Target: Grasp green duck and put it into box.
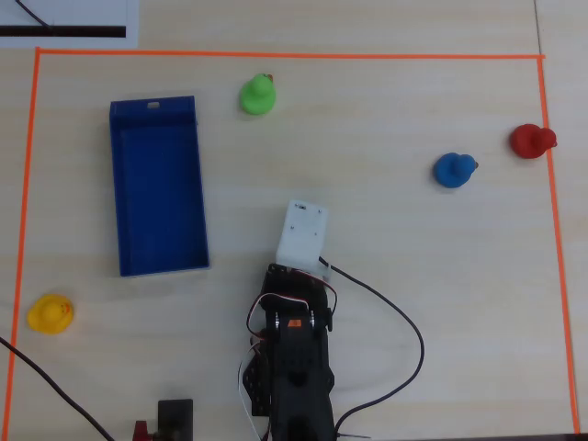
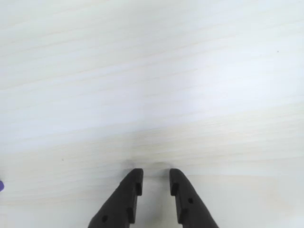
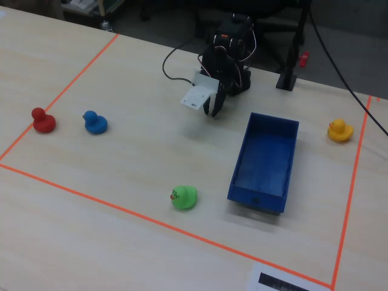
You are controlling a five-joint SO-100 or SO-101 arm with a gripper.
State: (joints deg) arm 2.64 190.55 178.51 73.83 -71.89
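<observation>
the jaws stand slightly parted and empty over bare surface; extend toward the green duck, open wider, then straddle its body.

The wrist view looks down on a pale wood-grain table, with the grain running roughly from nine to three o'clock. The gripper enters at six o'clock: two dark fingers, tips slightly apart, with only bare table showing between them. At the eight o'clock edge sits a tiny purple-blue sliver, too small to identify.
</observation>
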